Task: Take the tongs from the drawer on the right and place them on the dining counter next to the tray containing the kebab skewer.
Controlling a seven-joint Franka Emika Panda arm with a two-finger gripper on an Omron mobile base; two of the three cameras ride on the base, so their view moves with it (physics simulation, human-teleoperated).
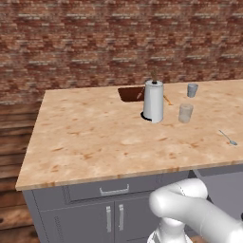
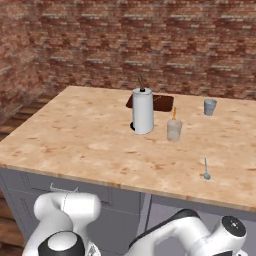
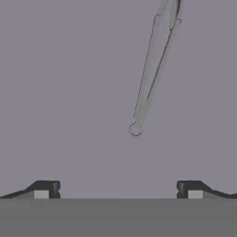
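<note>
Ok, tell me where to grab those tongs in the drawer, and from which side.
Grip the tongs mid-length, across both thin arms, coming straight down from above: they lie flat on the drawer floor. The open gripper probably needs turning so its fingers straddle the slanted arms.

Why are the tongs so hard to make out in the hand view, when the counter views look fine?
Hand view: flat, dim grey light, and the grey tongs lie on the grey drawer floor with little contrast, the open gripper below them. Left base view: evenly lit, the paper-towel roll stands on its holder's black base on the dining counter.
</note>
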